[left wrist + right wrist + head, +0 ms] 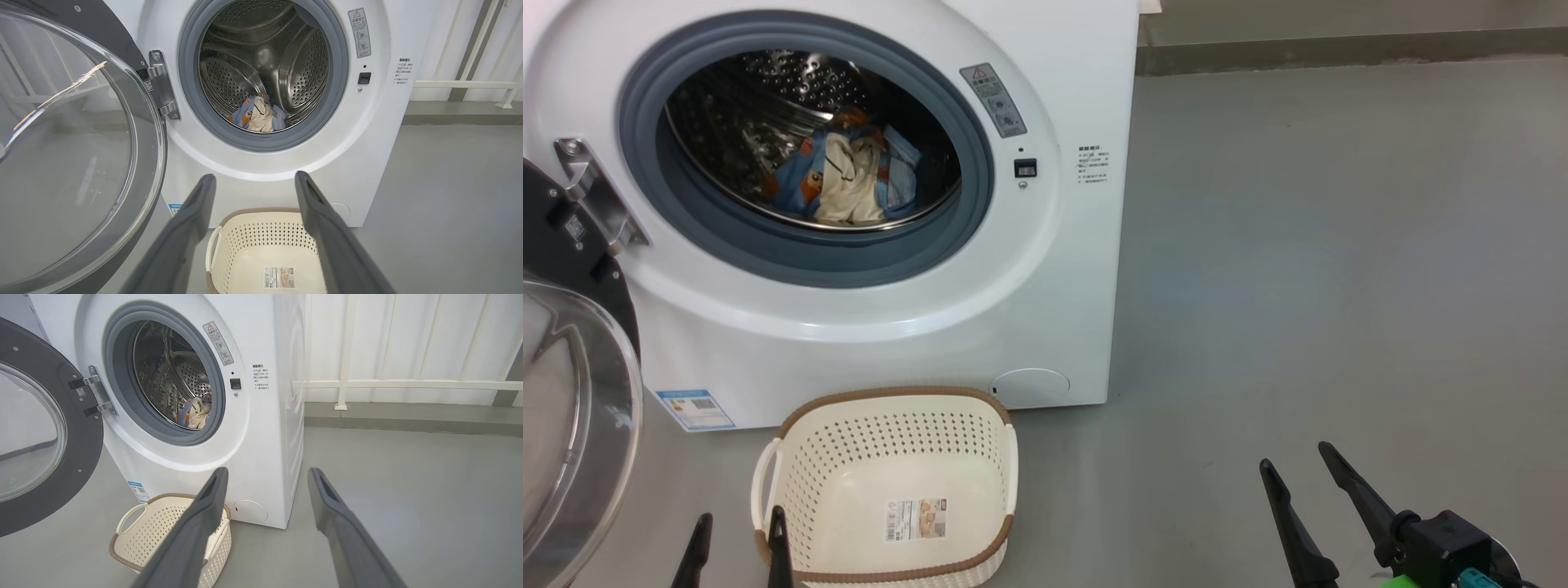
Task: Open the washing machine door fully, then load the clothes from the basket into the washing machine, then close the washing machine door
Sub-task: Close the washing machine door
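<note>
The white washing machine (1045,310) stands with its door (572,408) swung wide open to the left. The clothes (845,175), blue with orange prints and cream parts, lie inside the steel drum (261,112) (196,412). On the floor in front of the machine sits the cream basket (890,441) (261,241) (163,526), holding nothing but a label sticker. My left gripper (739,523) (253,179) is open, low by the basket's left end. My right gripper (1294,457) (265,473) is open too, over bare floor well right of the basket.
The open door (73,143) (36,437) bulges out at the left, close to my left arm. Grey floor (1339,245) stretches to the right of the machine. A white railing and wall (408,384) run behind.
</note>
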Robot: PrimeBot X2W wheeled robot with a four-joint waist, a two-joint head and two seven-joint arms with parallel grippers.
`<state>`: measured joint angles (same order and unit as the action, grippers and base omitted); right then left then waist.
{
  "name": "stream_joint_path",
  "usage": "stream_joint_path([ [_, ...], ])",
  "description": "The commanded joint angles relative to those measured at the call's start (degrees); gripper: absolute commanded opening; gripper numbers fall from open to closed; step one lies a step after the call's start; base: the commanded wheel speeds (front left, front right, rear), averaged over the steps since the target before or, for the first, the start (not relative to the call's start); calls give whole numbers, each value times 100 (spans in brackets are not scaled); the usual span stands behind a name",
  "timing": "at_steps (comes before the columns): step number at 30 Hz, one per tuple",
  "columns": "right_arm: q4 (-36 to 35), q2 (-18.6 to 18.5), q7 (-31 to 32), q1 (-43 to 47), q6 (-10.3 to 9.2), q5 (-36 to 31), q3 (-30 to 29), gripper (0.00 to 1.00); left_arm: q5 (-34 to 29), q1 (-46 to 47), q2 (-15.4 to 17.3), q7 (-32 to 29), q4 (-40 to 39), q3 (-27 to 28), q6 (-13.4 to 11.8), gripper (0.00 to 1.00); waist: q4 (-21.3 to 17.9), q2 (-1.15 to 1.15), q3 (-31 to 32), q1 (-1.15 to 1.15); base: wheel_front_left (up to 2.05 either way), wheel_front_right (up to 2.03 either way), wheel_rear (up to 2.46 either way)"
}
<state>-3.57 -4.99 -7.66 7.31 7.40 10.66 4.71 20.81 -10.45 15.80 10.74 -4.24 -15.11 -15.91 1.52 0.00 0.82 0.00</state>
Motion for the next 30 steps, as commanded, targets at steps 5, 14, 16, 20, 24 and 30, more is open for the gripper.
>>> stream_joint_path([
  [5, -160, -31, -12, -53, 9, -3, 108, 100, 0, 200, 118, 62, -194, 186, -13, 100, -3, 0, -7, 0, -8, 8, 0],
  [14, -145, -17, -11, -75, 9, -19, 98, 100, 14, 212, 133, 69, -197, 171, -34, 100, -16, 0, -12, 0, 0, 0, 0],
  [16, -139, -13, -13, -80, 9, -18, 96, 100, 18, 217, 135, 66, -192, 167, -41, 100, -19, 0, -10, 0, 0, 0, 0],
  [20, -132, -8, -16, -81, 9, -17, 92, 100, 19, 228, 141, 62, -184, 153, -52, 100, -21, 0, -7, 0, 0, 0, 0],
  [24, -130, -4, -23, -72, 9, -18, 79, 100, 23, 247, 141, 70, -175, 136, -54, 100, -3, 0, -1, 0, 0, 0, 0],
  [30, -152, 1, -13, -53, 9, -41, 55, 100, 26, 268, 151, 86, -161, 120, -58, 100, 108, 0, 4, 0, 0, 0, 0],
])
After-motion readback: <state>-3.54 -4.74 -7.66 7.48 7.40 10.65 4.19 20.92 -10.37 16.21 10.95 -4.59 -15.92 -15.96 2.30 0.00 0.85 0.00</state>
